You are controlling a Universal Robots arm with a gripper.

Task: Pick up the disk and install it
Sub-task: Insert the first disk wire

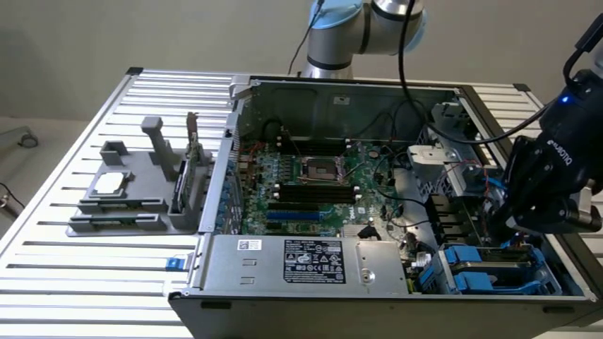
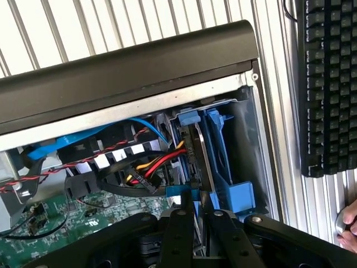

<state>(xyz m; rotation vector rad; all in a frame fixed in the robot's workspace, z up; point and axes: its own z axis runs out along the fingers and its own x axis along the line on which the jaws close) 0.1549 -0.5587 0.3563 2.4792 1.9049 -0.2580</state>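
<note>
Standing disk (image 2: 196,162) clamped between gripper (image 2: 196,215) fingers

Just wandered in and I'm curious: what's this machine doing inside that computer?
A robot arm's end effector is shut on the disk, a hard drive in a blue frame, held on edge in the blue drive cage at a corner of the open computer case. A person's hand rests beside a keyboard.

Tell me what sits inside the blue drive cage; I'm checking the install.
The disk stands on edge inside the blue drive cage, with the pincer closed on its near edge. Red and yellow cables run beside it. The cage floor beneath the disk is covered.
</note>
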